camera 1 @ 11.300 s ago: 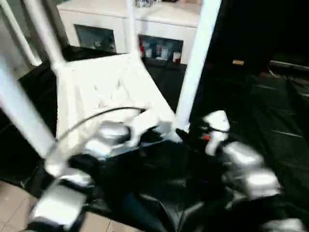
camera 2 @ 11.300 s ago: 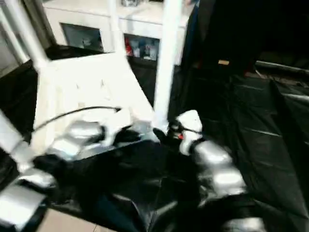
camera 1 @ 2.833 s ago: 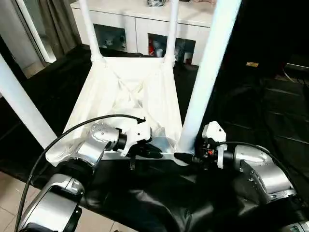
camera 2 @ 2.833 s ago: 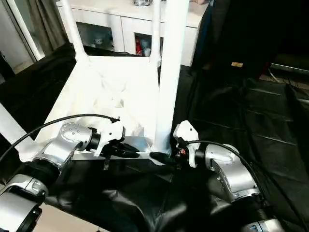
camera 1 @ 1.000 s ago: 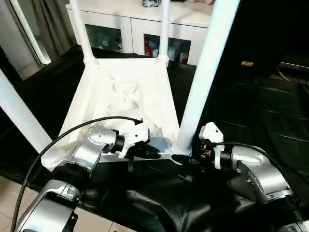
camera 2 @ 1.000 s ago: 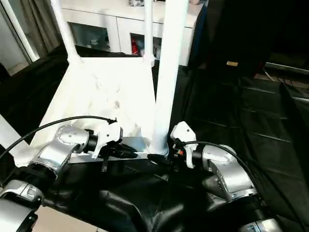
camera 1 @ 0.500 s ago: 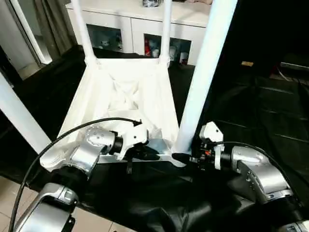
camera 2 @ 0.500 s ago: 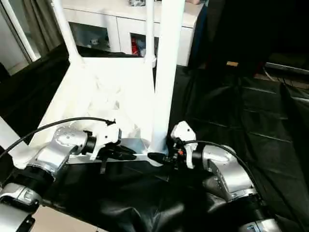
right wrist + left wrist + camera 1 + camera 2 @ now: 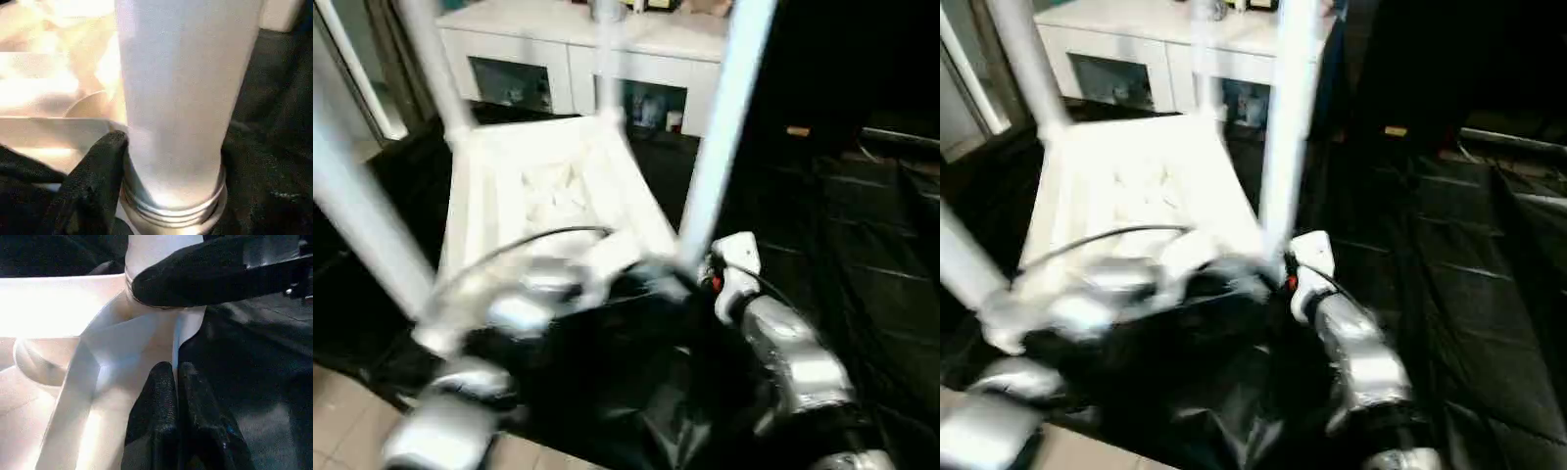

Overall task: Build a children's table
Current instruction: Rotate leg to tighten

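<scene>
Swinging sideways since half a second ago, the head camera is blurring everything, while the tabletop (image 9: 543,201) is lying upside down on the black sheet (image 9: 862,245) with four legs (image 9: 720,117) standing up from its corners. At the near corner, the right gripper (image 9: 161,161) is closing on the near leg's base, one black finger (image 9: 95,166) on each side of it. The left gripper (image 9: 177,377) is pinched shut against the tabletop's edge. Judging by this, assembly looks nearly finished: seating this leg and turning the table upright probably remain.
</scene>
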Controlling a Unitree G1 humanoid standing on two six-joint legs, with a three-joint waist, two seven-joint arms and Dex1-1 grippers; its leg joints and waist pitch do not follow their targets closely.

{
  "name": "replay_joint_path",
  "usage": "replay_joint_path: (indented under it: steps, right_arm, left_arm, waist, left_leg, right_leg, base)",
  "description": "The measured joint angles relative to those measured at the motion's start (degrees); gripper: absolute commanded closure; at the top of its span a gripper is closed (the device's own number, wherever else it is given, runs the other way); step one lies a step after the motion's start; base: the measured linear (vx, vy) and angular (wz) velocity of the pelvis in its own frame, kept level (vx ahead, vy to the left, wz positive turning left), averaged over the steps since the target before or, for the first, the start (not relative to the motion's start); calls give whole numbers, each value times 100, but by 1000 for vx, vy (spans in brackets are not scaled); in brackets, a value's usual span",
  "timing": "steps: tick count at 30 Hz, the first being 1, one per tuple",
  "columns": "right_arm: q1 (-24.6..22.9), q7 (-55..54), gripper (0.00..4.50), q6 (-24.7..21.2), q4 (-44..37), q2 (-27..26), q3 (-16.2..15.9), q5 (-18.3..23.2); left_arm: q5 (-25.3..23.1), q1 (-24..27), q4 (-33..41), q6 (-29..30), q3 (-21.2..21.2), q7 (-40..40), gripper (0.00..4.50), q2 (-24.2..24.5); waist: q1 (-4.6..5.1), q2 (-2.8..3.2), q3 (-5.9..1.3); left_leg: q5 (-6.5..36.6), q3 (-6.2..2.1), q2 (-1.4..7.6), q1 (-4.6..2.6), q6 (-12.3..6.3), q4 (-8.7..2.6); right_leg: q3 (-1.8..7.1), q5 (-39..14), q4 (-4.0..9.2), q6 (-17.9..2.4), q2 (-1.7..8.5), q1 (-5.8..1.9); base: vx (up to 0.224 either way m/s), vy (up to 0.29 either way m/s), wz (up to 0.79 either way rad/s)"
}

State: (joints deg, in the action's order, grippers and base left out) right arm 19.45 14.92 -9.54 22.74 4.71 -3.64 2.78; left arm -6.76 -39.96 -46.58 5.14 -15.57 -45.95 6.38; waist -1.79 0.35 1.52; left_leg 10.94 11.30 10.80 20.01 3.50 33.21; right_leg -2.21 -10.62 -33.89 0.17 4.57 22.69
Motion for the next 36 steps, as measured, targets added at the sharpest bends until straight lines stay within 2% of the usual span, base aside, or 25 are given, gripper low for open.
replay_joint_path:
  steps: [1, 2, 9, 11, 13, 16, 21, 26, 32, 36]
  right_arm:
    - [28, -29, 184, 12, 42, -15, 0, -9]
    - [50, -52, 133, 33, 77, -25, 0, -7]
    - [51, 42, 91, 146, 218, -94, 99, 23]
    - [49, 474, 69, 97, 203, 82, 150, 278]
    - [48, 912, 69, 6, 163, 292, 167, 464]
    - [19, 1924, 69, -128, -72, 924, 45, 674]
    - [36, 3258, 69, -101, -478, 1630, -134, 869]
    - [36, 4014, 69, -145, -648, 1906, -390, 905]
    - [23, 4376, 69, -148, -678, 1988, -717, 876]
    - [21, 4412, 69, -137, -684, 1948, -751, 838]
  left_arm:
    - [-25, -8, -25, -34, -6, 16, 450, -7]
    - [-42, -18, -52, -74, -11, 29, 450, -12]
    - [-52, -77, -153, -196, -7, 82, 450, -6]
    - [-55, -75, -138, -233, -9, 9, 450, 48]
    - [-22, -62, -92, -236, -9, -134, 450, 118]
    - [57, -4, -3, -343, -8, -562, 450, 323]
    - [358, 235, 370, -451, -52, -1790, 450, 842]
    - [471, 333, 573, -582, -125, -2452, 450, 1093]
    - [482, 348, 586, -611, -143, -2614, 450, 1131]
    - [485, 387, 659, -610, -144, -2643, 450, 1136]
  waist:
    - [-1, -5, -4]
    - [0, -7, -6]
    - [6, -10, -3]
    - [8, -12, 0]
    - [11, -13, 6]
    - [-12, -2, 15]
    - [-48, -7, 17]
    - [-108, -12, 21]
    - [-164, -17, 25]
    - [-161, -20, 27]
  left_leg:
    - [0, -3, 1, 0, 0, -2]
    - [0, -4, 2, 1, 0, -5]
    - [0, -5, 6, 5, 0, -9]
    - [0, -4, 5, 8, 0, -9]
    - [0, -4, 9, 9, 0, -10]
    - [0, -4, 11, 17, 0, -24]
    - [0, -5, 21, 27, 0, -54]
    - [9, 0, 19, 48, -12, -44]
    - [11, 2, 20, 45, -14, -38]
    - [11, 2, 20, 45, -13, -38]
  right_leg:
    - [-3, 0, 0, 0, -1, 0]
    - [-4, 1, 0, 1, -2, 1]
    - [-7, 2, -2, 2, -5, 9]
    - [-6, 2, -2, 2, -4, 14]
    - [-8, 4, -6, -1, -7, 17]
    - [-14, 15, -12, -16, -8, 28]
    - [-29, 11, -15, -20, -14, 43]
    - [-26, 9, -1, -23, -10, 49]
    - [-26, 9, -9, -23, -9, 49]
    - [-25, 9, -9, -23, -9, 49]
  base:
    - [0, 0, 0]
    - [0, 0, 0]
    - [0, 0, 0]
    - [0, 0, 0]
    - [0, 0, 0]
    - [0, 0, 0]
    - [0, 0, 0]
    - [0, 0, 0]
    - [0, 0, 0]
    - [0, 0, 0]
